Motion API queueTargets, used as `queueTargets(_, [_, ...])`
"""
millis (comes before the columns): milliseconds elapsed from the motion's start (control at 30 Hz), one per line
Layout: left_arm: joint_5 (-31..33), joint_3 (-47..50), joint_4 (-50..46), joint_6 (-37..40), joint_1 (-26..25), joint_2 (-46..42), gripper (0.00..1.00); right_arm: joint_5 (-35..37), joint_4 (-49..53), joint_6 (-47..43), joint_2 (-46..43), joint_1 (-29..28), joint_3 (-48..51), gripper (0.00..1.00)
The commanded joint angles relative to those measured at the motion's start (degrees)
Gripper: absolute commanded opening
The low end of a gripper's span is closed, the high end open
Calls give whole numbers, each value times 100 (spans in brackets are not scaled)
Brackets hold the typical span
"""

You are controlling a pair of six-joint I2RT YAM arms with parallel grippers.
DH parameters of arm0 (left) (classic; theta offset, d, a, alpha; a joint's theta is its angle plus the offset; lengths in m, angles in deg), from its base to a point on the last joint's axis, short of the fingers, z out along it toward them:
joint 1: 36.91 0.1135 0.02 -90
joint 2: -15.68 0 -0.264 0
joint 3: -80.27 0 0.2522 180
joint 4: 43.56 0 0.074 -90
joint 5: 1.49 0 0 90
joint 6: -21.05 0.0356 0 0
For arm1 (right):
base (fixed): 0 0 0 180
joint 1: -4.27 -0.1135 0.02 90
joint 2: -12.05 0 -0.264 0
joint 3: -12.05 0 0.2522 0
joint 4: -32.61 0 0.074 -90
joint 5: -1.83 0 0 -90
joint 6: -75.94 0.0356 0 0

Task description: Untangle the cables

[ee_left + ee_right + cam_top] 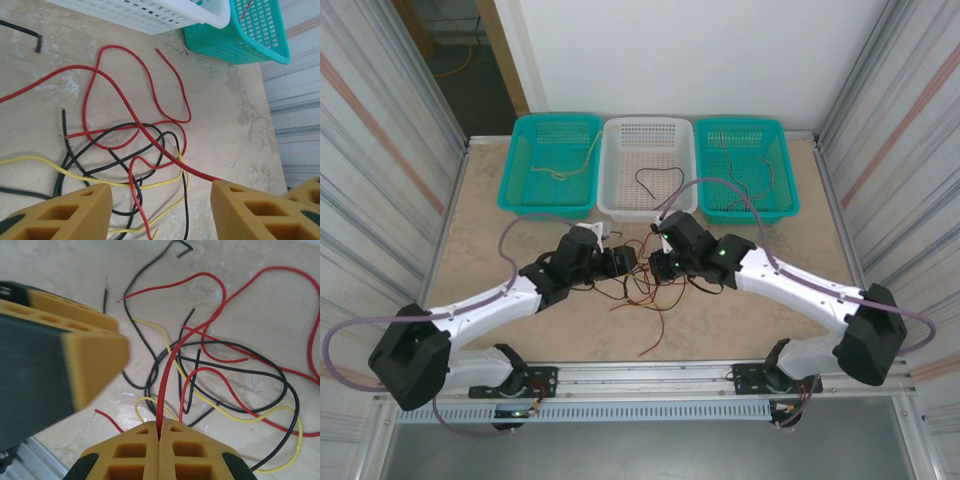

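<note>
The right gripper [159, 430] is clenched on a red wire [164, 390], pinched between its pads at the bottom centre of the right wrist view. From the pinch the wire climbs toward the upper right and loops back over the heap. The left gripper [161, 202] is released. Its fingers stand apart at the bottom of the left wrist view, with the raised red wire running across in front of them, over the cables [135, 150] lying on the table [235, 125] beneath.

In the top view both grippers meet at the middle of the frame, over the tangle. Red, black and yellow strands cross each other in loose loops, and one red end trails toward the lower centre. Three baskets [630, 208] sit along the upper edge, with a few strands inside.

The step in hand looks like drawing one red wire free of the knot. The next move probably calls for a slow lift and pull away from the heap. The left gripper could pin the black and yellow strands so they do not drag along. Where the red wire passes under others, it may snag.
</note>
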Motion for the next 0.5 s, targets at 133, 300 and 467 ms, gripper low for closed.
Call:
queueTargets(133, [-206,-385,255,241,-197,301,54,211,31,-246,-875,-178,-250,0])
queueTargets(300, [-101,-476,77,310,-251,364,52,458,-7,-389,-1434,-316,-398,0])
queueTargets(467, [-84,-461,68,283,-251,363,51,884,228,-585,-1718,-321,-678,0])
